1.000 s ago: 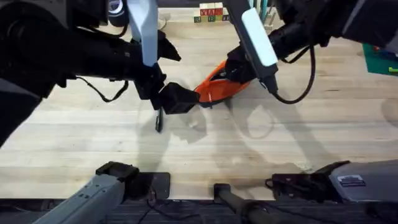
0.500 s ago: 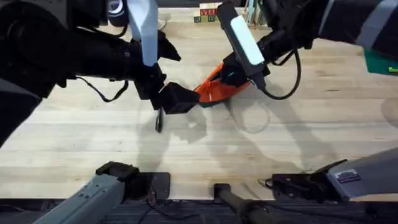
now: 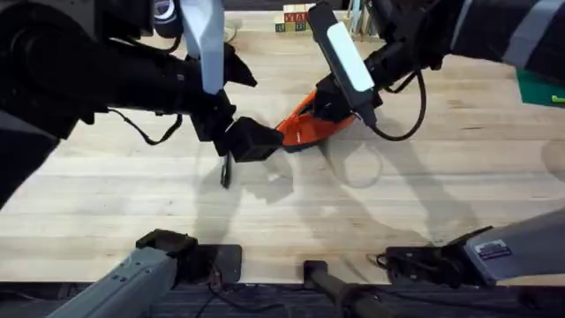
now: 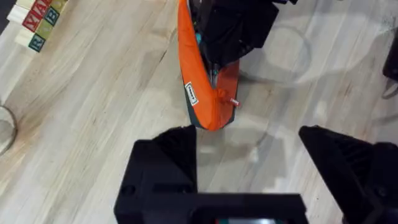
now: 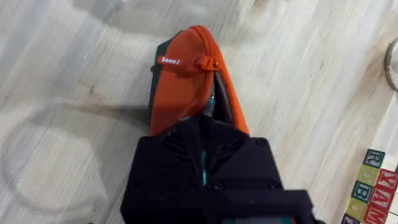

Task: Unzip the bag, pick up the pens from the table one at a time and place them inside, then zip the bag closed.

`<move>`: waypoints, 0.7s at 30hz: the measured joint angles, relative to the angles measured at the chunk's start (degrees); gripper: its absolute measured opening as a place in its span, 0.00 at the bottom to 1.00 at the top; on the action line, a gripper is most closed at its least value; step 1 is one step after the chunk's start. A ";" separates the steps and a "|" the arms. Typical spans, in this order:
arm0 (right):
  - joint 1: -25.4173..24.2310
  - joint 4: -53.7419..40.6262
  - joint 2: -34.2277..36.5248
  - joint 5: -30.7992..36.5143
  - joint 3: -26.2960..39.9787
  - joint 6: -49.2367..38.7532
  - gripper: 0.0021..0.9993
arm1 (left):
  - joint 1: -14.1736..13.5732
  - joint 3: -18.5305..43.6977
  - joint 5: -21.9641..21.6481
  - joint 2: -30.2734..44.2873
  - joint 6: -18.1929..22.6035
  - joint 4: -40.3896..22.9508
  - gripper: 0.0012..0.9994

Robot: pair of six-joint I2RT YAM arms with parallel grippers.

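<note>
The orange bag (image 3: 307, 129) lies on the table (image 3: 397, 203) at mid-back, its zipper line facing up. My right gripper (image 3: 337, 104) sits on top of it; in the right wrist view its black fingers (image 5: 186, 168) are shut together on the zipper of the bag (image 5: 183, 87), with the grip point hidden. My left gripper (image 3: 263, 141) hovers just off the bag's left end, open and holding nothing (image 4: 249, 168), with the bag (image 4: 202, 87) beyond its fingertips. One dark pen (image 3: 226, 170) lies on the wood just in front of the left gripper.
Coloured letter blocks (image 3: 298, 18) stand at the back edge behind the bag, also visible as blocks (image 5: 373, 186) beside the right wrist. A green mat (image 3: 540, 85) lies at the far right. Bare wood stretches across the front half of the table.
The right arm sank slightly over the bag about a second ago and has held still since. The left arm, bag and pen have not moved.
</note>
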 joint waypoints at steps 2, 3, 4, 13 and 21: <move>0.00 0.00 0.00 -0.01 0.02 0.00 0.03 | 0.00 0.00 0.02 0.00 0.00 0.00 1.00; 0.00 0.00 0.00 0.00 0.02 0.00 0.03 | 0.00 0.00 0.00 0.00 0.00 0.00 1.00; 0.00 0.00 0.00 0.00 0.01 0.00 0.03 | 0.00 0.00 0.02 0.00 0.00 0.00 1.00; 0.00 0.24 0.00 -0.04 0.02 -0.17 0.99 | 0.00 0.00 0.02 0.00 0.00 0.00 1.00; 0.00 0.22 0.00 -0.04 0.02 -0.17 1.00 | 0.00 0.00 0.01 0.00 0.00 0.00 1.00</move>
